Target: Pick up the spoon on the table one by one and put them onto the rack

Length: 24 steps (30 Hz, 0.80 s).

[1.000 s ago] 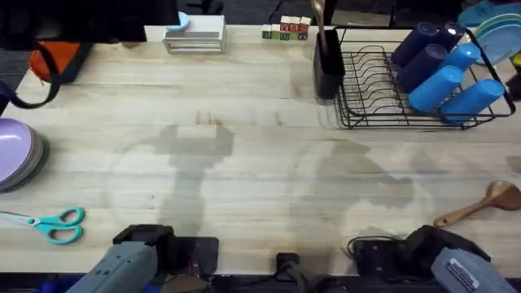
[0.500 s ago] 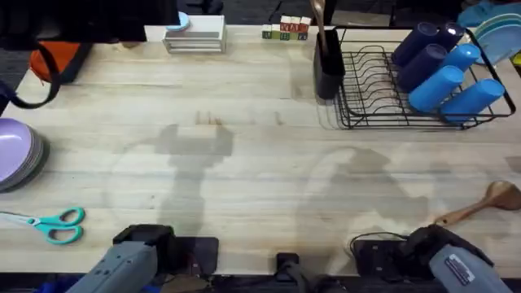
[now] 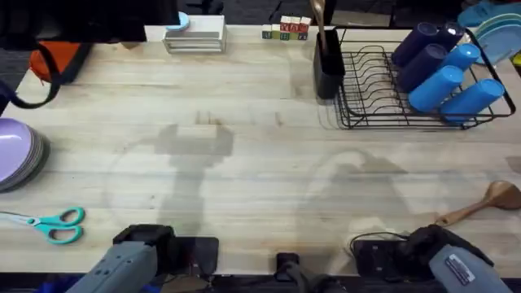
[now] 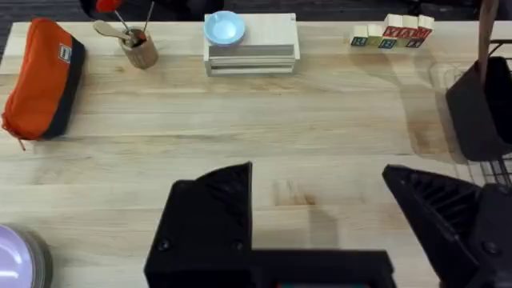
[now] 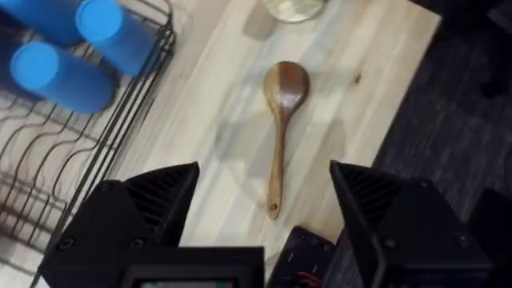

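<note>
**One spoon on the table, both pincers spread wide**

One wooden spoon (image 5: 279,132) lies flat on the table (image 3: 260,146) near its right edge, and from my right wrist camera I see it just ahead of the right gripper (image 5: 264,204), lined up with the gap between the two fingers, handle end nearest the pincer and bowl pointing away. That pincer is wide open, gripping nothing, and not touching the spoon. To one side of it sits the rack (image 5: 72,152), black wire, with blue cups (image 5: 56,76) lying in it. Overhead, I see the rack's tall black utensil holder (image 3: 327,61) with a wooden handle standing up in it. My left gripper (image 4: 320,216) is open too, empty, hovering over bare planks. Well ahead of it I spot an orange pouch (image 4: 44,76), a white tray stand (image 4: 250,44) with a blue bowl on top, and letter blocks (image 4: 392,32). Teal scissors (image 3: 53,222) and purple plates (image 3: 16,155) sit out at the table's left edge.
</note>
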Each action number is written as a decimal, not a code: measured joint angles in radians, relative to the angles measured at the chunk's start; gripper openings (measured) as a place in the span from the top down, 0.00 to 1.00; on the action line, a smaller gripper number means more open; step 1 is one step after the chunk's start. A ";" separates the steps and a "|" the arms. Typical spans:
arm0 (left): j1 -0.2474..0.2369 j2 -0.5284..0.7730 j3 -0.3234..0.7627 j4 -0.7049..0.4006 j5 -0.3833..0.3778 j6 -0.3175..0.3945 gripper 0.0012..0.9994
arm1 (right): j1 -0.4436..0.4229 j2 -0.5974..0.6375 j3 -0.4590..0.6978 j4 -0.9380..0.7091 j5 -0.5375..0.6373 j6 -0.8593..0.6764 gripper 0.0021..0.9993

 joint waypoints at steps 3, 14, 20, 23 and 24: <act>0.000 0.000 0.000 0.000 0.000 0.000 0.01 | 0.000 0.000 -0.002 0.001 0.025 0.023 0.00; 0.000 0.000 0.000 0.000 0.000 0.000 0.01 | 0.000 0.000 -0.155 0.072 0.054 0.054 0.00; 0.000 0.000 0.000 0.000 0.000 0.000 0.01 | 0.000 0.000 -0.293 0.132 0.054 0.060 0.00; 0.000 0.000 0.000 0.000 0.000 0.000 0.01 | 0.000 0.005 -0.339 0.133 0.054 0.060 0.00; 0.000 0.000 0.000 -0.001 0.001 0.000 0.01 | 0.000 0.011 -0.349 0.134 0.055 0.061 0.00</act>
